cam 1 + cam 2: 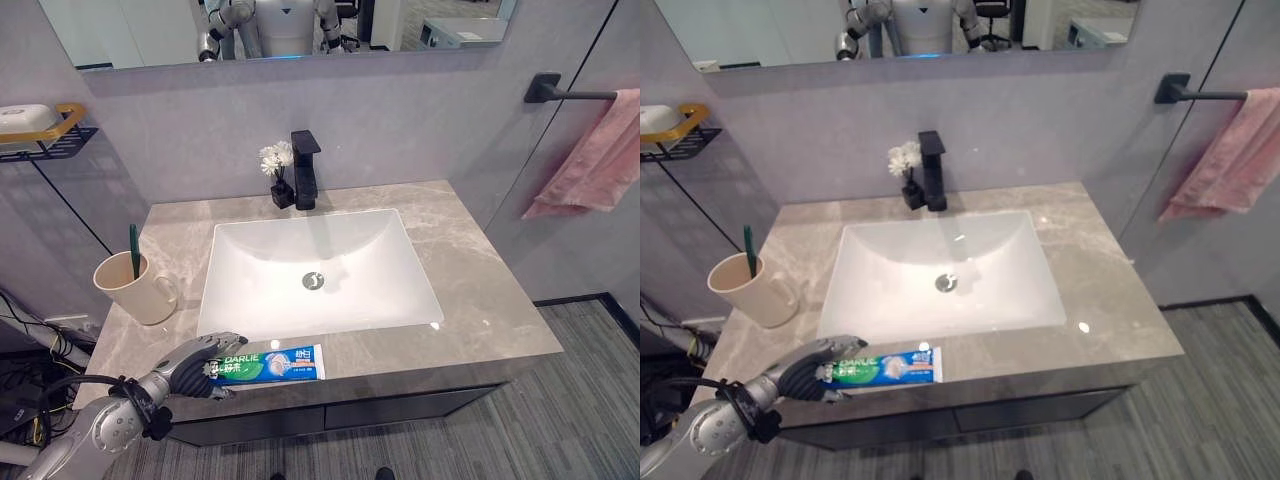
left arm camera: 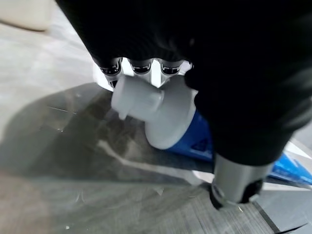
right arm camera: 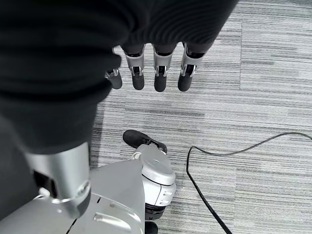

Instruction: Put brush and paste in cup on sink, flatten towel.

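Observation:
A blue, green and white toothpaste tube (image 1: 275,364) lies along the counter's front edge, in front of the sink (image 1: 400,225). My left hand (image 1: 200,362) is at the tube's left end. In the left wrist view its fingers (image 2: 141,66) and thumb are still open around the tube, closing. A beige cup (image 1: 135,290) stands on the counter's left side with a green toothbrush (image 1: 134,250) upright in it. A pink towel (image 1: 595,160) hangs bunched on a black bar at the right wall. My right hand (image 3: 161,73) hangs over the floor with straight fingers, holding nothing.
A black faucet (image 1: 304,170) and a small vase of white flowers (image 1: 277,170) stand behind the basin. A wire shelf with a soap dish (image 1: 40,125) is on the left wall. The grey stone counter (image 1: 480,270) runs right of the sink.

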Motion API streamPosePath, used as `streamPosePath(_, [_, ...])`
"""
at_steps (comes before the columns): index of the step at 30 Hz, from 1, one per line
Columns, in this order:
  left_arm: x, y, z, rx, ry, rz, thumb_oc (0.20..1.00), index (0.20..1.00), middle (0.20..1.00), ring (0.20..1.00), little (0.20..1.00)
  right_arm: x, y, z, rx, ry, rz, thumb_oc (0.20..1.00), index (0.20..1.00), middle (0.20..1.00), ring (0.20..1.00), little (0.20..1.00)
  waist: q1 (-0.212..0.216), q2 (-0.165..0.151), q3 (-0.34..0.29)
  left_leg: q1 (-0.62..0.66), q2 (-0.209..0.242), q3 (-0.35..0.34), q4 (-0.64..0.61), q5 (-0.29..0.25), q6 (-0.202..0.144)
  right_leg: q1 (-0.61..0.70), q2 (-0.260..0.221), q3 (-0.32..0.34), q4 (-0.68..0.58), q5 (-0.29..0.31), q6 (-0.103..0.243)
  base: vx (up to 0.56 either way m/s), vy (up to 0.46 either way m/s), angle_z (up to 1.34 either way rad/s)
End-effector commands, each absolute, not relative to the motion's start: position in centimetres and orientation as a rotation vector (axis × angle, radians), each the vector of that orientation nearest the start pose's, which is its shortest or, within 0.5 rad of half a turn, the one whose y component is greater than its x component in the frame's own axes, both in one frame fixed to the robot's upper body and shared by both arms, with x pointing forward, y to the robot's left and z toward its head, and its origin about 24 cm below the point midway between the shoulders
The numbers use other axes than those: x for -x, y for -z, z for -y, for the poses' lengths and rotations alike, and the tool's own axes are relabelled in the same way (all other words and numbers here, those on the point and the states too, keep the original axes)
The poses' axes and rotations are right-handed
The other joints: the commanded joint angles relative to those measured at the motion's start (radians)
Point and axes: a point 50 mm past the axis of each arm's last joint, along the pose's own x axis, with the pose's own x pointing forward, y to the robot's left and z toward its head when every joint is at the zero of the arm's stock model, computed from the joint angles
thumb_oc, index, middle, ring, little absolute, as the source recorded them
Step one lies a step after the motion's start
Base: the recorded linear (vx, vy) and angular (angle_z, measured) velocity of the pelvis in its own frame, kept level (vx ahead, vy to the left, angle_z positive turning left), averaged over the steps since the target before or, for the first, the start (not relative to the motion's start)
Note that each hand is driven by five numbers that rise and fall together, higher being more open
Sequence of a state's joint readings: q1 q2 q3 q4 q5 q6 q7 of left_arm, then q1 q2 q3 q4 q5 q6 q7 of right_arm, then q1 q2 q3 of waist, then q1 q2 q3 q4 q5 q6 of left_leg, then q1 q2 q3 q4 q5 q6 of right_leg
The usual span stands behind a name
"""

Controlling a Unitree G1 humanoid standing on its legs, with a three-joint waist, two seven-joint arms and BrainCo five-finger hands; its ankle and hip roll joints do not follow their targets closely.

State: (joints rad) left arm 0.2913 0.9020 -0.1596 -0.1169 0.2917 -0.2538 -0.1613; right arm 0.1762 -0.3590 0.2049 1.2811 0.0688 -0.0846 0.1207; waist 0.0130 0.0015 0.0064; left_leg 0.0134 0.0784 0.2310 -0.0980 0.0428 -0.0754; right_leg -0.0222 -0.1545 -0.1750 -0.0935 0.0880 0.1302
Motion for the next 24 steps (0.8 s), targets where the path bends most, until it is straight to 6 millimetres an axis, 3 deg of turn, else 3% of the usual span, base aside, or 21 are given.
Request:
streamPosePath(1, [-20.20, -6.27, -23.57, -1.132, 0.585, 0.003, 0.200, 0.200, 0.200, 0.200, 0.200, -2.94, 16.01, 26.77, 0.283, -0.005, -1.358, 1.000, 1.000, 1.000, 1.000, 1.000, -0.018, -0.017, 0.051, 0.036, 0.090, 0.003, 0.011, -0.002, -0.065, -0.013, -0.068, 0.000, 0.006, 0.097, 0.070, 0.00, 0.000, 0.00])
streamPosePath(11, [-20.50, -5.71, -22.96, -1.122, 0.614, 0.002, 0.200, 0.200, 0.200, 0.200, 0.200, -2.92, 16.04, 26.81, 0.286, 0.010, -1.366, 1.000, 1.000, 1.000, 1.000, 1.000, -0.019, -0.020, 0.037, 0.050, 0.095, 0.006, 0.011, -0.004, -0.066, -0.002, -0.062, 0.001, 0.006, 0.095, 0.070, 0.00, 0.000, 0.00])
streamPosePath(12, [-20.60, -5.59, -22.94, -1.114, 0.610, -0.003, 0.253, 0.253, 0.253, 0.253, 0.253, -2.89, 16.07, 26.75, 0.281, 0.012, -1.369, 1.000, 1.000, 1.000, 1.000, 1.000, -0.019, -0.021, 0.033, 0.053, 0.095, 0.005, 0.011, -0.004, -0.066, 0.001, -0.061, 0.002, 0.006, 0.095, 0.069, 0.00, 0.000, 0.00])
streamPosePath(14, [-20.68, -5.59, -22.90, -1.110, 0.609, -0.003, 0.526, 0.526, 0.526, 0.526, 0.526, -2.92, 16.09, 26.70, 0.278, 0.013, -1.370, 1.000, 1.000, 1.000, 1.000, 1.000, -0.018, -0.022, 0.032, 0.055, 0.095, 0.006, 0.011, -0.004, -0.066, 0.003, -0.061, 0.003, 0.006, 0.096, 0.068, 0.00, 0.000, 0.00])
streamPosePath(16, [-20.73, -5.61, -22.87, -1.108, 0.607, -0.001, 0.545, 0.545, 0.545, 0.545, 0.545, -3.00, 16.11, 26.63, 0.277, 0.012, -1.370, 1.000, 1.000, 1.000, 1.000, 1.000, -0.017, -0.022, 0.029, 0.056, 0.096, 0.005, 0.011, -0.004, -0.065, 0.004, -0.061, 0.002, 0.006, 0.097, 0.068, 0.00, 0.000, 0.00])
streamPosePath(18, [-20.85, -5.55, -22.84, -1.087, 0.598, -0.006, 0.652, 0.652, 0.652, 0.652, 0.652, -3.17, 16.13, 26.57, 0.274, 0.012, -1.370, 1.000, 1.000, 1.000, 1.000, 1.000, -0.015, -0.024, 0.025, 0.055, 0.096, 0.002, 0.011, -0.005, -0.065, 0.007, -0.060, 0.003, 0.006, 0.097, 0.067, 0.00, 0.000, 0.00])
streamPosePath(19, [-20.84, -5.56, -22.79, -1.063, 0.589, -0.008, 0.746, 0.746, 0.746, 0.746, 0.746, -3.09, 16.16, 26.53, 0.269, 0.014, -1.376, 1.000, 1.000, 1.000, 1.000, 1.000, -0.014, -0.025, 0.022, 0.056, 0.097, 0.003, 0.011, -0.004, -0.065, 0.009, -0.060, 0.001, 0.006, 0.097, 0.066, 0.00, 0.000, 0.00])
streamPosePath(24, [-20.70, -5.71, -22.85, -1.010, 0.561, -0.013, 0.922, 0.922, 0.922, 0.922, 0.922, -2.80, 16.22, 26.48, 0.270, 0.014, -1.391, 1.000, 1.000, 1.000, 1.000, 1.000, -0.012, -0.024, 0.017, 0.057, 0.097, 0.001, 0.011, -0.004, -0.064, 0.008, -0.057, 0.002, 0.006, 0.095, 0.065, 0.00, 0.000, 0.00])
